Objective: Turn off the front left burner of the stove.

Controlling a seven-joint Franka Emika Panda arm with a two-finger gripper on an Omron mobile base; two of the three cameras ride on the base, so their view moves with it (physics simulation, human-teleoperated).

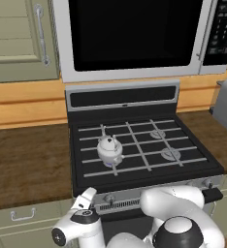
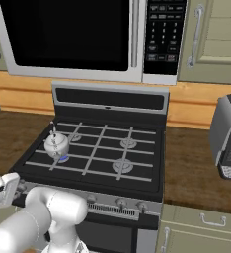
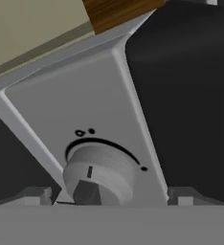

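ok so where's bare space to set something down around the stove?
Bare wood counter left of the stove, and a strip of counter between the stove and the coffee machine. On the grates, the kettle covers the front left burner. The gripper crowds a knob.

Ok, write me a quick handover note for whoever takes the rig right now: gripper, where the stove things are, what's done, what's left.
Gripper: open, fingertips either side of a grey knob on the silver front strip of the stove, not yet clamped.
Front left burner: blue flame shows under a small white kettle sitting on it.
Done: gripper lined up at the knob.
Left: close on the knob, turn it to off, check the flame is gone, back away.
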